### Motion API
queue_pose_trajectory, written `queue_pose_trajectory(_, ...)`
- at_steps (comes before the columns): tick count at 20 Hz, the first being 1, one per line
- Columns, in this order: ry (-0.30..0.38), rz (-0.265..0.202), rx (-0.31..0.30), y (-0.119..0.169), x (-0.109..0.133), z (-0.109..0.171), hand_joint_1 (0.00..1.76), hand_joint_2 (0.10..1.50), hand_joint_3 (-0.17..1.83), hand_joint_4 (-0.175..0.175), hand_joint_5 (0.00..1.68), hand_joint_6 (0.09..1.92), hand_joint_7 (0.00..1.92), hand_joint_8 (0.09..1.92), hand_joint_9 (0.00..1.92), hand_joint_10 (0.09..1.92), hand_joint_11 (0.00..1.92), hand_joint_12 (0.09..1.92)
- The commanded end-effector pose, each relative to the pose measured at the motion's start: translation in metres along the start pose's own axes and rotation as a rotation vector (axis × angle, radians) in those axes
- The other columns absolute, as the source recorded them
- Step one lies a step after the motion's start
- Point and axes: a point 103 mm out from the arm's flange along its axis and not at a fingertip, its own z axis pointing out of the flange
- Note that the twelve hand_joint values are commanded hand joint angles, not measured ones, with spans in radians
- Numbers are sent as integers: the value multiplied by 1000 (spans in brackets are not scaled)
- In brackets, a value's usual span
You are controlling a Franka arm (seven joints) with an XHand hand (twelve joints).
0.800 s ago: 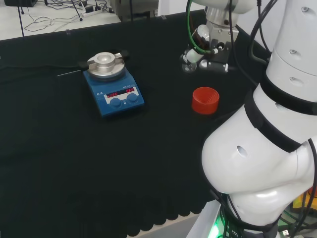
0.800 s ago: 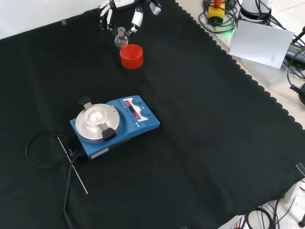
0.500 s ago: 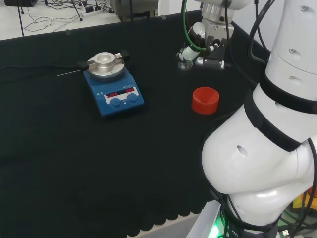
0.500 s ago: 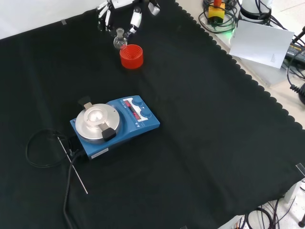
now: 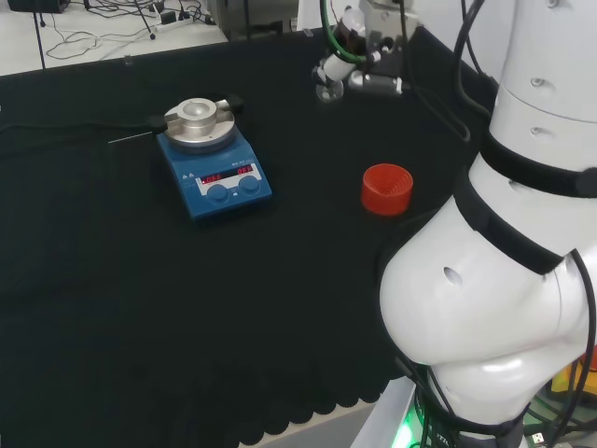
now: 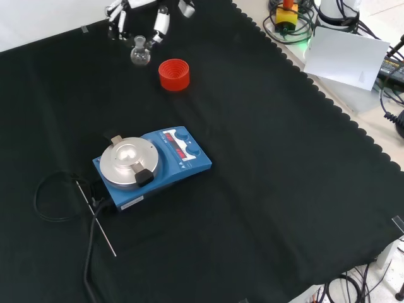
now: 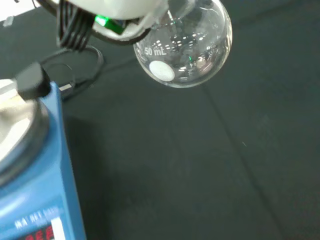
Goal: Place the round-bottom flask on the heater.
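Front view shows the blue heater [image 6: 151, 164] mid-cloth, the red ribbed stand [image 6: 174, 74] beyond it, and the hand [image 6: 140, 14] pinching a clear round-bottom flask [image 6: 140, 53] by its neck, raised left of the stand.

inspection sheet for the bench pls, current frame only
Surface: black cloth, flat.
Job's things: flask off the cloth, held in the hand; heater plate bare; red stand vacant.
Clutter: thin rod beside the heater.
Hand: hand with fingers curled round the flask neck, left of the stand in front view.
Cables: black lead looped on the cloth at the heater.
Surroundings: white sheet and wires past the cloth's edge.
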Motion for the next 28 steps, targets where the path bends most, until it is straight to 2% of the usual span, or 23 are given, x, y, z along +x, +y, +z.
queue_pose_trajectory(1,-7,-65,56,38,53,-4,1078,683,763,175,1109,1008,511,717,769,589,242,1384)
queue_pose_trajectory(8,-19,-124,78,55,92,5,1081,676,772,175,1114,1004,511,718,770,587,242,1385)
queue_pose_trajectory(15,-33,-179,97,60,132,21,1082,673,777,175,1116,1002,512,718,770,587,242,1386)
queue_pose_trajectory(21,-53,-189,84,57,157,32,1083,671,779,175,1117,1001,512,718,770,586,242,1386)
queue_pose_trajectory(28,-27,-187,51,62,182,45,1083,670,781,175,1117,1001,512,719,771,587,249,1387)
